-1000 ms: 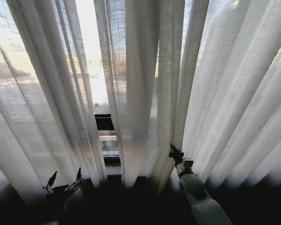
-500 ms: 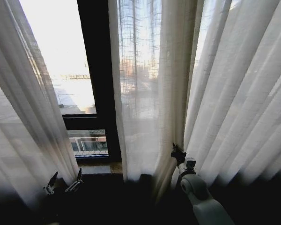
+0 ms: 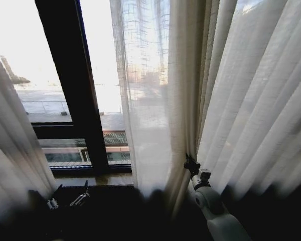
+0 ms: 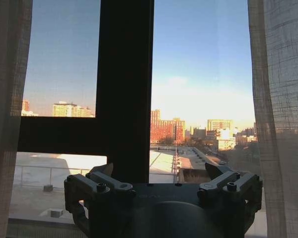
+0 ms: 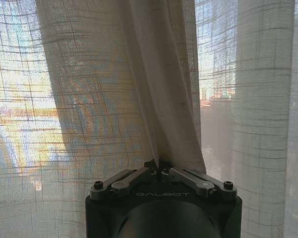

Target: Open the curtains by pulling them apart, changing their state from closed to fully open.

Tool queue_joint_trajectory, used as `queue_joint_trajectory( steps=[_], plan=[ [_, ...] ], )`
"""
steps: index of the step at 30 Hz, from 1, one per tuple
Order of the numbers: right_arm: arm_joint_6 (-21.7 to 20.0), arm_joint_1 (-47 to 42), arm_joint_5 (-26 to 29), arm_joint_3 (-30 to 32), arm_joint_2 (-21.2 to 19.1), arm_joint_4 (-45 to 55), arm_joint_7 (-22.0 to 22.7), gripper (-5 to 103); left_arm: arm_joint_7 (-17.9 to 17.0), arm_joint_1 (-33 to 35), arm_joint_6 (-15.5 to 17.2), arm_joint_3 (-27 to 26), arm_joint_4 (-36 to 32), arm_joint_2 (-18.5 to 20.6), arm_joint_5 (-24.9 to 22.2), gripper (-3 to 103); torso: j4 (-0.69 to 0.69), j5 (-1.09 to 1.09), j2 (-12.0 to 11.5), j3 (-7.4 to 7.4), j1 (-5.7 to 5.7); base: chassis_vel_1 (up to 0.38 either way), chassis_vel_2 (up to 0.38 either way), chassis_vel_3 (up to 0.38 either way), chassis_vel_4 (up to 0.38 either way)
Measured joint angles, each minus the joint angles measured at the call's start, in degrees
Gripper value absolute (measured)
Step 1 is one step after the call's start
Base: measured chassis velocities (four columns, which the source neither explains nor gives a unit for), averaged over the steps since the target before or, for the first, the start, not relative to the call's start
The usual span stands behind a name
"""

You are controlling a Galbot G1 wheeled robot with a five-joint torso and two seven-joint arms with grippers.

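The sheer white curtains hang parted. One panel is at the far left, and the other runs from the middle to the right. My right gripper is shut on a bunched fold low on the right panel; in the right wrist view the fabric runs down into the shut right gripper. My left gripper is low near the sill, open and holding nothing. The left wrist view shows the open left gripper facing bare glass, with curtain fabric at each side.
A black window frame bar stands upright in the gap between the panels, with a crossbar and a sill below it. More pleats of the right panel hang to the right of my right arm. Rooftops and buildings lie outside the glass.
The head view has shifted to the right along the window. The gap between the panels is much wider, baring the black frame. My right gripper has kept hold of its fold.
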Motion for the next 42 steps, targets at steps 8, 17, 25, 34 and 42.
queue_joint_trajectory(
  steps=[8, 17, 25, 34, 42],
  plan=[
    [0.0, -0.33, 0.06, 0.64, -0.31, -0.12, 0.03, 0, 0.04, -1.15, 0.63, -0.74, 0.02, 0.17, -0.61, 100, -0.01, 0.0, 0.0, 0.0, 0.01, -0.359, -0.361, 0.357, 0.35],
    [0.0, -0.07, 0.03, 0.74, 0.01, -0.5, 0.07, 0, 0.09, -1.08, 0.54, -0.55, 0.45, 0.28, -0.6, 100, 0.0, -0.01, 0.0, 0.0, 0.0, -0.364, -0.348, 0.355, 0.358],
    [0.18, -0.61, -0.07, 1.37, 0.06, -0.6, 0.09, 0, 0.14, -1.28, 0.53, 0.09, 0.58, 0.32, -0.35, 100, 0.0, -0.01, 0.0, 0.0, 0.0, -0.36, -0.343, 0.351, 0.364],
    [0.63, -0.43, -0.12, 1.45, 0.16, -1.06, 0.07, 0, 0.17, -1.36, 0.55, 0.19, 0.73, 0.32, -0.19, 100, 0.0, -0.01, 0.0, 0.0, 0.01, -0.352, -0.343, 0.367, 0.353],
    [0.9, -0.28, -0.18, 1.38, 0.26, -1.43, 0.02, 0, 0.19, -1.48, 0.6, 0.27, 0.77, 0.31, -0.12, 100, 0.0, -0.01, 0.0, 0.0, 0.0, -0.355, -0.366, 0.347, 0.364]
  ],
)
